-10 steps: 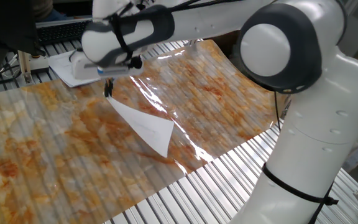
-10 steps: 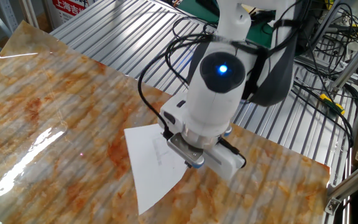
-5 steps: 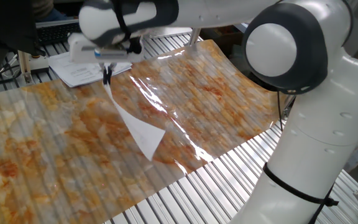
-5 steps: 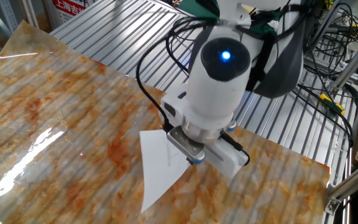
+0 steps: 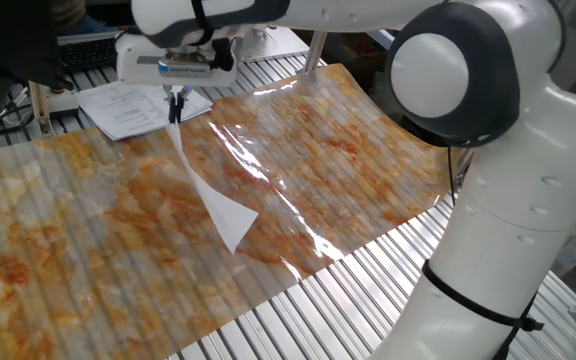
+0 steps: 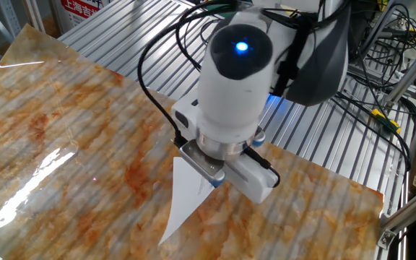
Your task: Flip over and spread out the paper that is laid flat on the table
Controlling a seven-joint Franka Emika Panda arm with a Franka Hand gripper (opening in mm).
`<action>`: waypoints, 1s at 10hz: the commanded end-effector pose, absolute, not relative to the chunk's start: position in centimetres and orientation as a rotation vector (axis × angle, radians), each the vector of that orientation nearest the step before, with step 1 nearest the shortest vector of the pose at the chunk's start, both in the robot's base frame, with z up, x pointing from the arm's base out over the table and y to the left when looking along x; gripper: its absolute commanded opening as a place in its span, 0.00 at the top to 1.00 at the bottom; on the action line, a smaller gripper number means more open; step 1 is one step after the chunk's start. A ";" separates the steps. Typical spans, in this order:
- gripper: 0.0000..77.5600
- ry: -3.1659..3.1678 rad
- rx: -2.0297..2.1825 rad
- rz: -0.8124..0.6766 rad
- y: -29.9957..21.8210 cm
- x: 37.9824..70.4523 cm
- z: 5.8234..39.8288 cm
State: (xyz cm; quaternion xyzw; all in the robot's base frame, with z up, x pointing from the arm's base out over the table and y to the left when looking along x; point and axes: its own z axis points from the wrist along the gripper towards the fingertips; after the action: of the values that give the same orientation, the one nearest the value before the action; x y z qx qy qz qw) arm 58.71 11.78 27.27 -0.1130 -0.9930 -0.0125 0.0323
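The gripper (image 5: 175, 104) pinches the upper corner of the paper (image 5: 211, 190), its two dark fingers closed on the sheet's edge. The paper hangs from that grip as a narrow white strip, its long axis slanting down from the fingers to a lower corner that rests on the table (image 5: 58, 230) (the marbled orange-and-grey cover, glossy and rippled). Most of the sheet is raised off the surface, seen nearly edge-on.

From the other fixed view the paper (image 6: 185, 196) tapers to a point near the bottom edge, under the arm's wrist. A stack of printed papers (image 5: 128, 108) lies just behind the gripper.
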 end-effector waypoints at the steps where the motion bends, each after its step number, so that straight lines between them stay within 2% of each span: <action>1: 0.98 -3.162 -0.320 -0.065 11.7 58.8 27.4; 8: 0.98 -3.189 -0.276 -0.065 11.7 58.8 27.4; 10: 0.98 -3.168 -0.300 -0.107 11.7 58.7 28.7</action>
State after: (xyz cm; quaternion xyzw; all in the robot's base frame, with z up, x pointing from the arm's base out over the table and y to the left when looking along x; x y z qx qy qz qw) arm 58.71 11.74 27.24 -0.0854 -0.9958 -0.0191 -0.0273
